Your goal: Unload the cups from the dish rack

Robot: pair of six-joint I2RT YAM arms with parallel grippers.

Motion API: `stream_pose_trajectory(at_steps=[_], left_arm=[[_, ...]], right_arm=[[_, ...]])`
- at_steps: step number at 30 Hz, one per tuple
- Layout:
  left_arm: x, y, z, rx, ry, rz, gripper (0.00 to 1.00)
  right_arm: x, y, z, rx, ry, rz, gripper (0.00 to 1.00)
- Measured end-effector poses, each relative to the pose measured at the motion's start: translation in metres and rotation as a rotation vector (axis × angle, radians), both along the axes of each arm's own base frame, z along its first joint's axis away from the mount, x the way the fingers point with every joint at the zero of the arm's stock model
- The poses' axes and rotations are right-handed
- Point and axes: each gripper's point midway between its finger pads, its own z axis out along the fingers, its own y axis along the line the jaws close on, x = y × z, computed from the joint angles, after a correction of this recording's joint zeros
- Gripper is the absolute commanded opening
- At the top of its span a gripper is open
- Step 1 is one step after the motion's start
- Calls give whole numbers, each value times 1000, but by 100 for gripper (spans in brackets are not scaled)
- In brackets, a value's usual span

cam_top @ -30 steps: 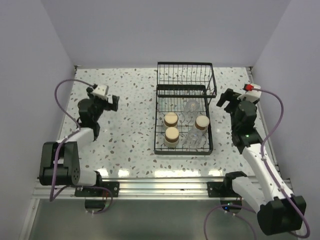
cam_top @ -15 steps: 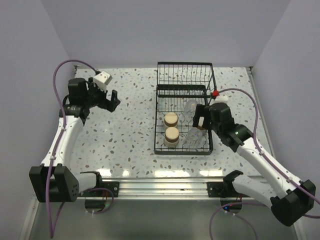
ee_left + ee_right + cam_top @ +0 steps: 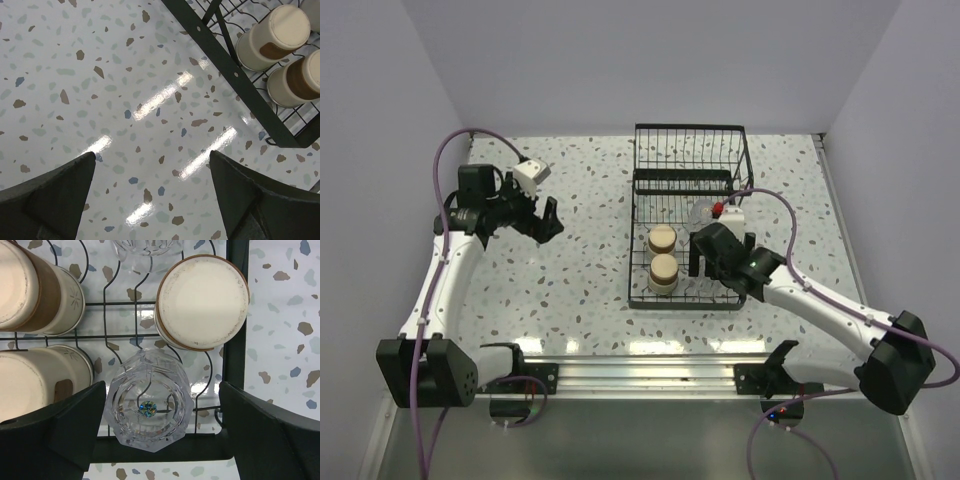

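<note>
The black wire dish rack (image 3: 640,290) sits mid-table. Two brown cups (image 3: 662,238) stand base-up in its left half, also seen as brown cups (image 3: 272,37) in the left wrist view. My right gripper (image 3: 712,268) hovers open over the rack's near right corner. In the right wrist view, my right gripper (image 3: 162,387) straddles an upturned clear cup (image 3: 149,407) without touching it. A third brown cup (image 3: 202,300) stands just beyond. Another clear cup (image 3: 700,213) stands farther back. My left gripper (image 3: 548,222) hangs open and empty over bare table left of the rack (image 3: 235,75).
The rack's taller basket section (image 3: 690,150) rises at the far end. Speckled tabletop (image 3: 570,280) spreads on both sides of the rack. White walls enclose the table on three sides, and the arms' rail (image 3: 640,375) runs along the near edge.
My right arm has swung from the table's right side to above the rack's near right corner. My left arm has lifted and stretched toward the rack. Both grippers stay open.
</note>
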Motion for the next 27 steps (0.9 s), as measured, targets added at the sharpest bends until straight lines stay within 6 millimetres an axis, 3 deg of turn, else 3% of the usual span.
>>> stream_pose_trajectory(at_steps=[7, 12, 16, 17, 27], left_arm=[[-3, -2, 3, -4, -5, -12, 100], [-4, -2, 5, -4, -11, -12, 100], [-4, -2, 7, -3, -19, -13, 100], [-4, -2, 7, -3, -19, -13, 100], [-5, -2, 8, -6, -20, -16, 100]], right_arm=[[-4, 0, -10, 21, 6, -6, 97], [-5, 4, -15, 36, 16, 3, 90], [-5, 9, -24, 41, 39, 13, 74], [-5, 9, -25, 39, 42, 15, 64], [-7, 11, -22, 57, 40, 27, 17]])
